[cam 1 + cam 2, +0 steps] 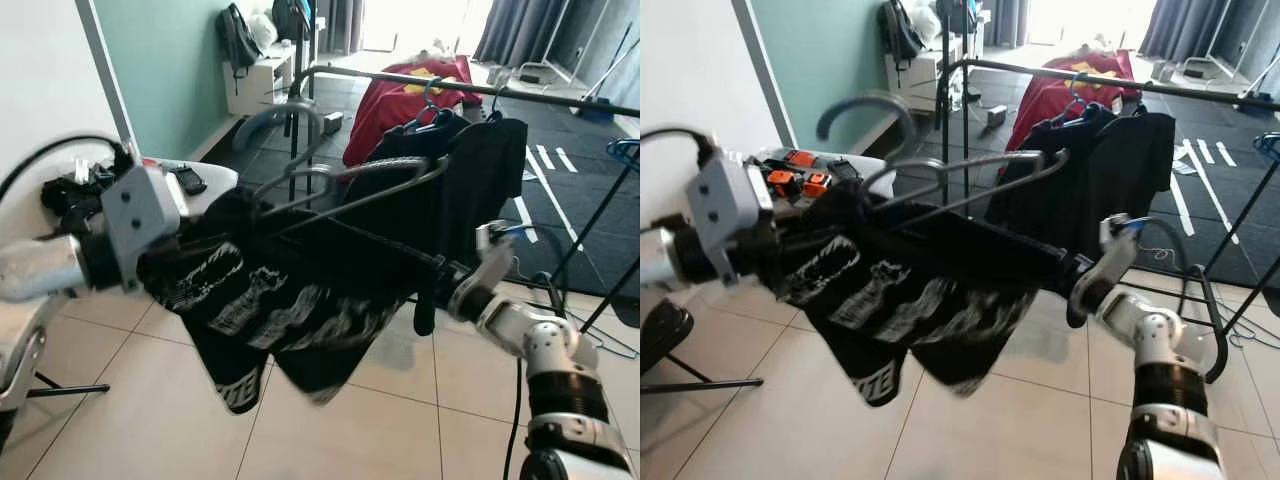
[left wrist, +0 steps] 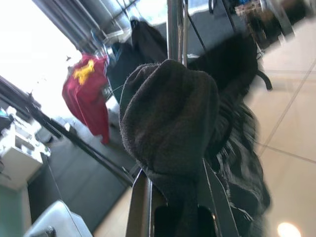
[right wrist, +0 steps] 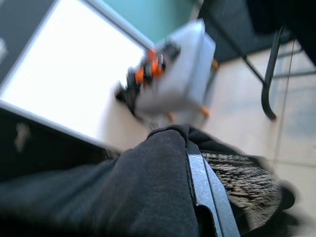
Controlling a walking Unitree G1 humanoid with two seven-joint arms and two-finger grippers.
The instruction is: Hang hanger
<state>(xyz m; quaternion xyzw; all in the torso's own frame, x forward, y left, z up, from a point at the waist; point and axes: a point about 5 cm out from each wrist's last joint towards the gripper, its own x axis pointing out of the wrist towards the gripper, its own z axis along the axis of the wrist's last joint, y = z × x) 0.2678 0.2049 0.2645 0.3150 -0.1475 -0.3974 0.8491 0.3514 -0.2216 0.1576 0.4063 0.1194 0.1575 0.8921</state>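
Clothes rack (image 1: 420,80), a dark tubular rail crossing the far side of the scene, already carrying black shirts on blue hangers, with a red garment (image 1: 405,105) behind it; it stands well apart from the load being carried. Black printed T-shirt (image 1: 270,300), soft knit with a cracked white graphic, stretched between both arms and sagging toward the pale glossy floor tiles (image 1: 150,420). Grey hanger (image 1: 330,180), thin and smooth with a broad curved hook, lies tilted on top of the shirt, hook toward the robot's left and not yet over the rail. Left gripper (image 2: 173,197) is clamped on a bunched fold of the shirt; right gripper (image 3: 205,197) likewise pinches the fabric at the opposite end. To hang well, the hook should probably be brought upright and raised above the rail before lowering, keeping the fabric taut so the hanger cannot slip out.
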